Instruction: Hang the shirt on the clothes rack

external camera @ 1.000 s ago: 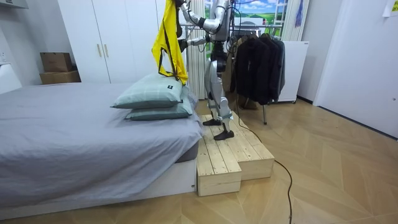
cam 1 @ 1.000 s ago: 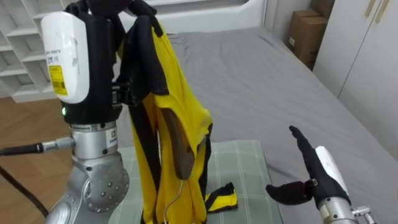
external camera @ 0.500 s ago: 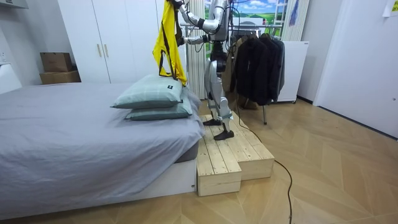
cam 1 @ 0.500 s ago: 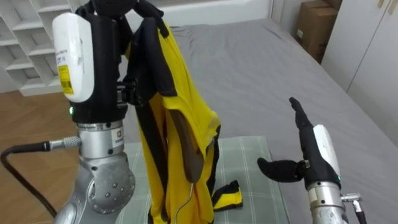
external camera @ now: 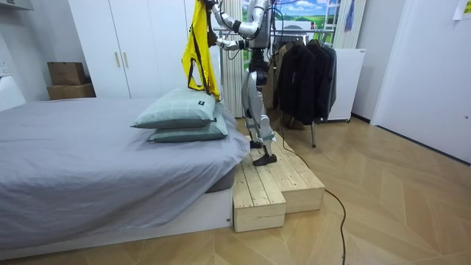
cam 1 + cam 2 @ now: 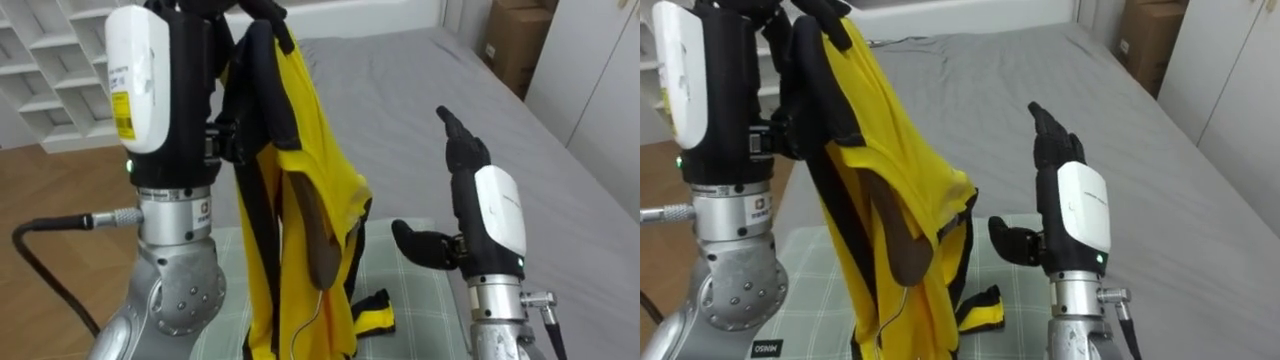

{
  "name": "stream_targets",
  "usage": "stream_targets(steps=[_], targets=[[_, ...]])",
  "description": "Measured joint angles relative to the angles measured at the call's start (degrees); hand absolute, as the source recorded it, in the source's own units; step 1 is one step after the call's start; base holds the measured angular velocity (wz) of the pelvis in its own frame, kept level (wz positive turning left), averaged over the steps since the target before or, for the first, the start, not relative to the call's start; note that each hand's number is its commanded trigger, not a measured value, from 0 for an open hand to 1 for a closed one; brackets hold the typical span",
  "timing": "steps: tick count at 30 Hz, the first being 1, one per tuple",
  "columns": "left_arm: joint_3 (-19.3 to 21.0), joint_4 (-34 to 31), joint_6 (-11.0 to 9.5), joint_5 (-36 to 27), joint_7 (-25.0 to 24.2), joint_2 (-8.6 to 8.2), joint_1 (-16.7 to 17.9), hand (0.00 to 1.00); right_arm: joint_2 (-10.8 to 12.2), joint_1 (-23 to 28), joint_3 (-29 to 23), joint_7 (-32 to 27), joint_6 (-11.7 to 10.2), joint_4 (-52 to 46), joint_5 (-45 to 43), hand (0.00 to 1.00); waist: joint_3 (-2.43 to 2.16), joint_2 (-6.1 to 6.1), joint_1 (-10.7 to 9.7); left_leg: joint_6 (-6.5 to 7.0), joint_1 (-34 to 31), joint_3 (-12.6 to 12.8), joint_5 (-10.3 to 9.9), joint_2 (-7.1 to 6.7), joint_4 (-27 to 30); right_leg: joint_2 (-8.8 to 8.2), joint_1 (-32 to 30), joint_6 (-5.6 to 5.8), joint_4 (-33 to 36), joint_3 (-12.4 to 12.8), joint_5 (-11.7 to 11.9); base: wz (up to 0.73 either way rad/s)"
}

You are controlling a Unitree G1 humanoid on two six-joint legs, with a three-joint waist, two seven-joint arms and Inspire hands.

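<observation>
Left eye view: left hand (image 6: 150,85) at upper left, fingers curled round the top of a yellow garment (image 6: 300,150); right hand (image 6: 490,210) at centre right, spread and empty.
The garment hangs over a checked pillow (image 6: 405,290) on the grey bed (image 6: 400,90); its hem is cut off by the bottom edge.

Garment (image 6: 300,170) over pillow (image 6: 412,292) on bed (image 6: 400,100)

The left hand (image 6: 160,90) is raised, fingers clenched, while the right hand (image 6: 490,215) stands upright, fingers straight.
</observation>
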Motion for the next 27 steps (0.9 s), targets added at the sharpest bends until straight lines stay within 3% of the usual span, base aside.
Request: stream_targets(steps=[17, 24, 27], targets=[[0.0, -0.01, 0.18, 0.01, -4.45, -0.37, -0.19, 1.0, -2.48, 0.01, 3.38, -0.42, 0.27, 0.01, -8.68, 0.0, 0.0, -0.41, 1.5, 0.0, -1.0, 0.24, 0.01, -0.11, 0.32, -0.21, -1.34, -0.13, 0.66, -0.07, -0.75, -0.01], [-0.73, -0.01, 0.2, 0.04, -4.15, -0.32, -4.16, 1.0, -3.89, 0.07, 5.65, -0.44, 0.32, 0.76, -8.46, 0.0, 0.09, -1.4, 1.6, 0.0, -0.77, -0.25, 0.01, -0.03, 0.08, -0.18, -1.02, -0.23, 0.89, -0.44, -0.65, 0.03], [-2.37, 0.0, 0.22, 0.04, -4.14, -0.3, -4.17, 1.0, -4.47, 0.14, 6.66, -0.42, 0.18, 1.84, -8.55, 0.0, 0.23, -1.71, 1.78, 0.0, -0.1, -0.28, 0.01, -0.02, -0.09, -0.16, -0.33, -0.23, 0.84, -0.54, -0.64, 0.01]])
